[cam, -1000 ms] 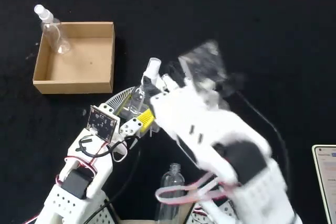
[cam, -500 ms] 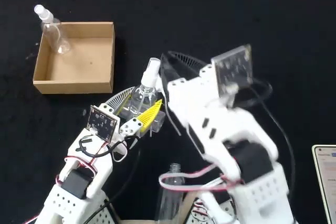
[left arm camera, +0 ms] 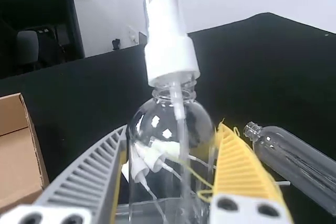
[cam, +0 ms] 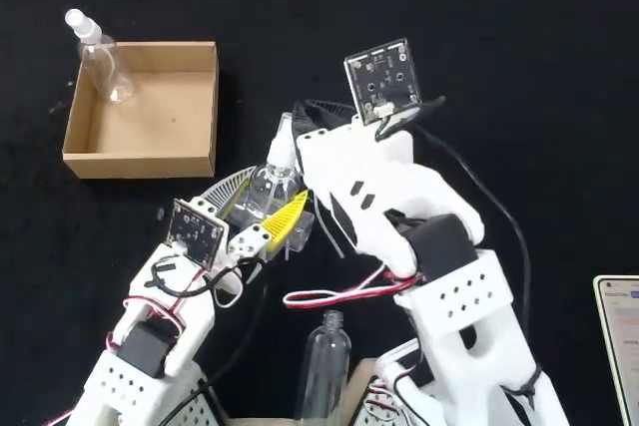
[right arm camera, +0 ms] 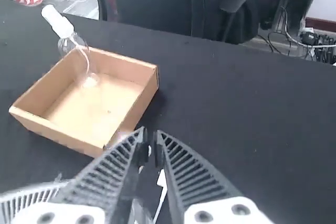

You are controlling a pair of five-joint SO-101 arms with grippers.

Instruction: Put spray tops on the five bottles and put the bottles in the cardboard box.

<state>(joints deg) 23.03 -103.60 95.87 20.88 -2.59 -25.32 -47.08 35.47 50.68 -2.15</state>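
— Where's the bottle (left arm camera: 168, 150)?
— Near the cardboard box (cam: 140, 163), upright, gripped in my left jaws. My right jaws, nearly together, hang near its spray top (left arm camera: 170, 40). 1 capped bottle (cam: 105, 72) leans inside the box.

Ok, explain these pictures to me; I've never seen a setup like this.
These are two small white robot arms at a black table. One picture looks down from above; the other two come from cameras on the arms' wrists. The left gripper is clamped on a clear bottle with a white spray top. The right gripper, fingers close together, hangs close by that top. A cardboard box holds another topped bottle, leaning in its far corner. One uncapped bottle sits near the arms' bases.
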